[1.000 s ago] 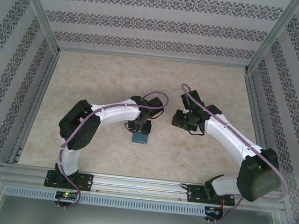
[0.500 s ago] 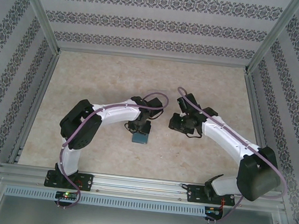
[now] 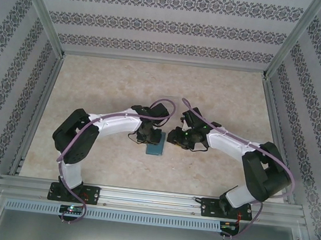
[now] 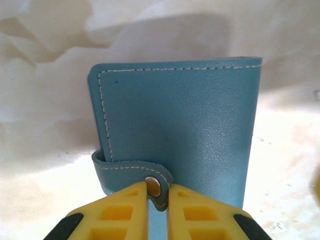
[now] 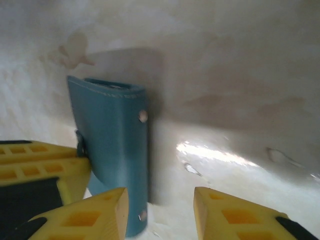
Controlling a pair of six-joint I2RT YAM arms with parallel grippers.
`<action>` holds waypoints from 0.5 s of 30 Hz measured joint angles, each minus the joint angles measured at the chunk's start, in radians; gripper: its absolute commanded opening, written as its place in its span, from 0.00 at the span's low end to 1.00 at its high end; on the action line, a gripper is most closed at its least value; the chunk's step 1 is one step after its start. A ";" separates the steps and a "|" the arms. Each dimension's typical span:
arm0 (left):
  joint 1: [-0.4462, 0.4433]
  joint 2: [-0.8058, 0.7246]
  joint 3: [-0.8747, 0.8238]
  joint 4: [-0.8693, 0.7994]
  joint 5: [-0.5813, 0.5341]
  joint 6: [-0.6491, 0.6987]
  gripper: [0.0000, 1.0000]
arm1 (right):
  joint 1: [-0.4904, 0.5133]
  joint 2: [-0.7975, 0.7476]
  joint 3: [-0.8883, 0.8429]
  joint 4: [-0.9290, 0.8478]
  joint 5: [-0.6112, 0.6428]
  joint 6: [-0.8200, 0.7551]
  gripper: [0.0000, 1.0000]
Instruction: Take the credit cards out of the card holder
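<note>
Closed card holder [image 3: 155, 145] at surface centre, long axis 12–6 in the top view. Left tool [image 4: 158, 197] pinches its snap tab. Right tool [image 5: 160, 200], jaws spread, has the holder near, at its 9 o'clock.

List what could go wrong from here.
1. The left gripper pinches the card holder at its snap tab, so the holder may slip or twist out.
2. The tab is snapped shut; the open right gripper, close beside, may push the holder instead of unfastening it.
</note>
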 measured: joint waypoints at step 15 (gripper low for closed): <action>0.021 -0.025 -0.065 0.113 0.117 -0.003 0.10 | 0.026 0.121 0.000 0.097 -0.066 0.022 0.27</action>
